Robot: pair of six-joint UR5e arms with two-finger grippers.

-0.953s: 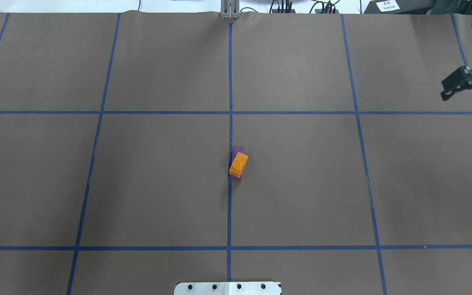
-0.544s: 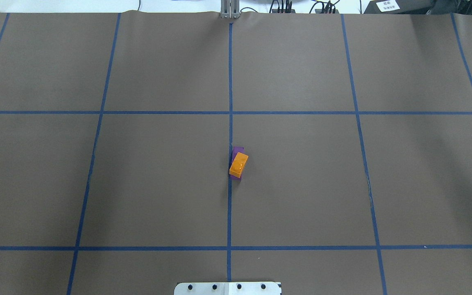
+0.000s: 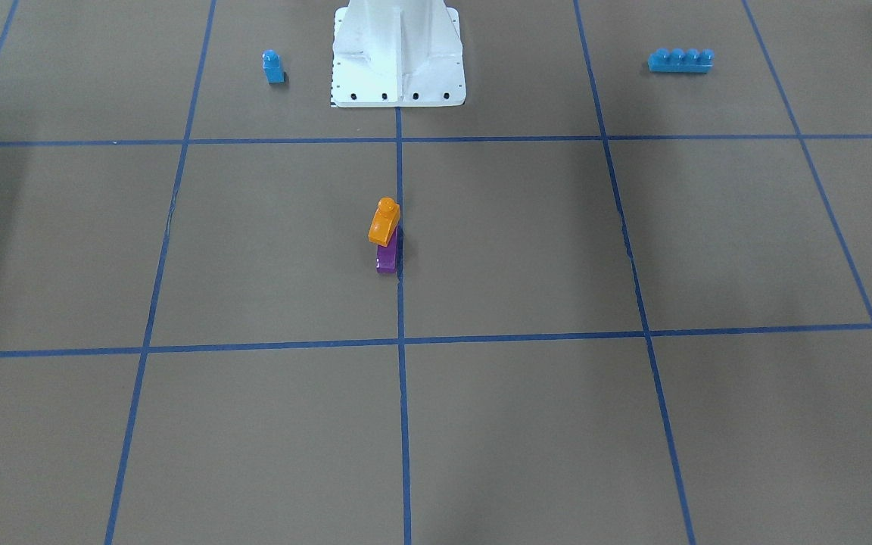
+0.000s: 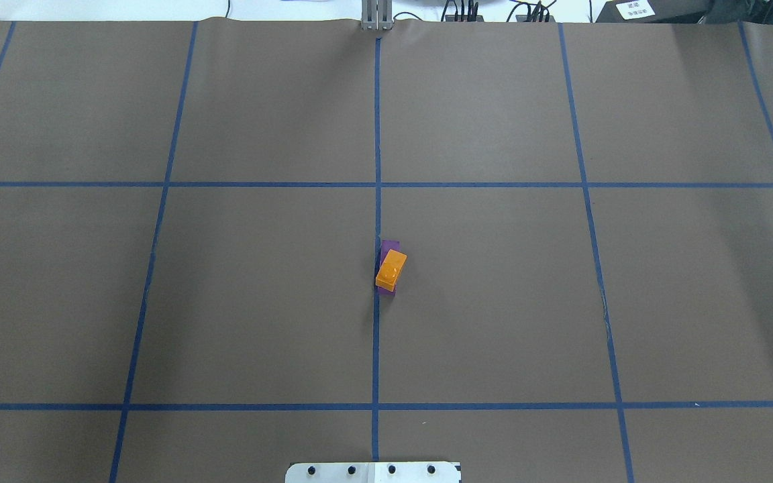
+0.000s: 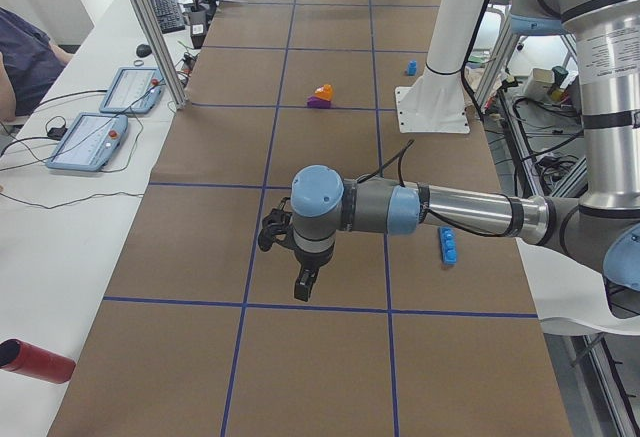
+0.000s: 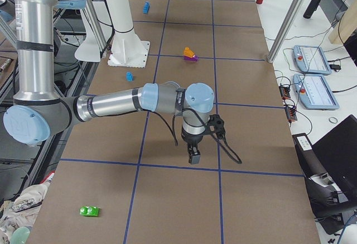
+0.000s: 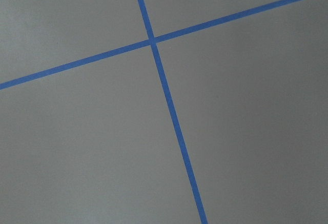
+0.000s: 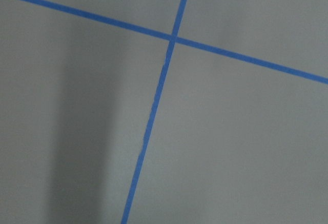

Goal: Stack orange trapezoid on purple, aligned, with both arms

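Observation:
The orange trapezoid (image 4: 391,270) sits on top of the purple block (image 4: 392,245) at the table's middle, beside the centre tape line, turned slightly off the purple's axis. The stack also shows in the front view, orange (image 3: 384,222) over purple (image 3: 387,257). No gripper touches it. My left gripper (image 5: 300,282) shows only in the exterior left view, high over the table far from the stack; I cannot tell if it is open or shut. My right gripper (image 6: 193,154) shows only in the exterior right view, likewise far from the stack; I cannot tell its state.
A small blue one-stud block (image 3: 273,66) and a long blue four-stud brick (image 3: 680,60) lie either side of the white pedestal (image 3: 398,53). A green block (image 6: 89,211) lies near the right end. A red cylinder (image 5: 35,361) and tablets (image 5: 90,140) sit off the mat.
The right gripper, at the overhead view's right edge a second ago, has left that view. The orange and purple stack has not moved.

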